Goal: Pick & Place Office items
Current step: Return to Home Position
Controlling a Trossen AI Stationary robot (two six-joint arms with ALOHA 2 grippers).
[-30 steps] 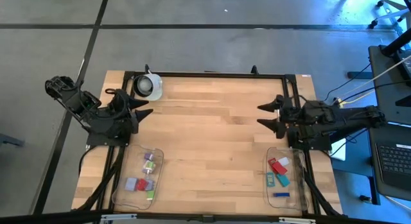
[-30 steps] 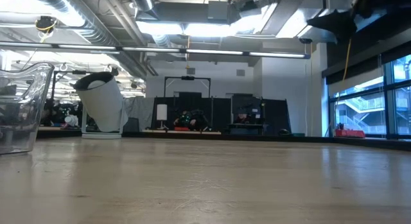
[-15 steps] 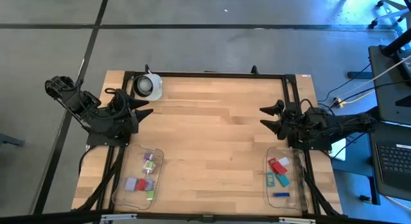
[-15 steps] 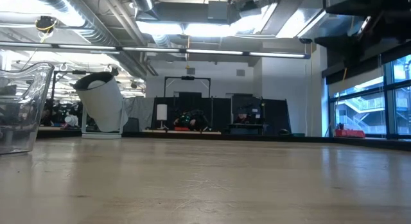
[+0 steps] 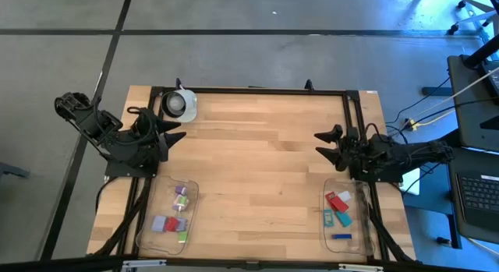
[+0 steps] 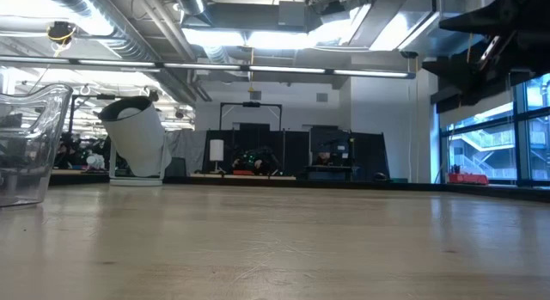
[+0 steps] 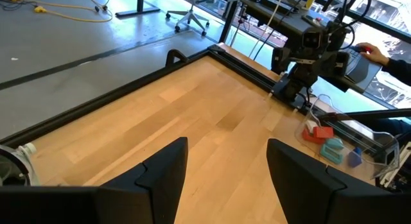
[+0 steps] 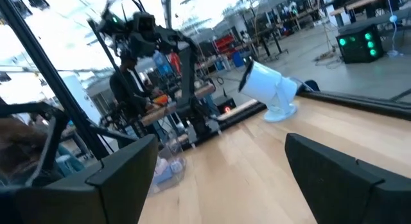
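- Left gripper (image 5: 176, 129): fingers partly apart, empty, above table (image 5: 257, 163) near its left edge.
- Right gripper (image 5: 320, 145): fingers wide apart, empty, above table near its right edge, pointing at table centre.
- All items (image 5: 173, 223) sit in bins, except a white container on table at back left.
- Lavender, pink, green in left bin (image 5: 156, 190), at table's left edge.
- Red, white, teal, blue in right bin (image 5: 357, 245), at table's right edge.
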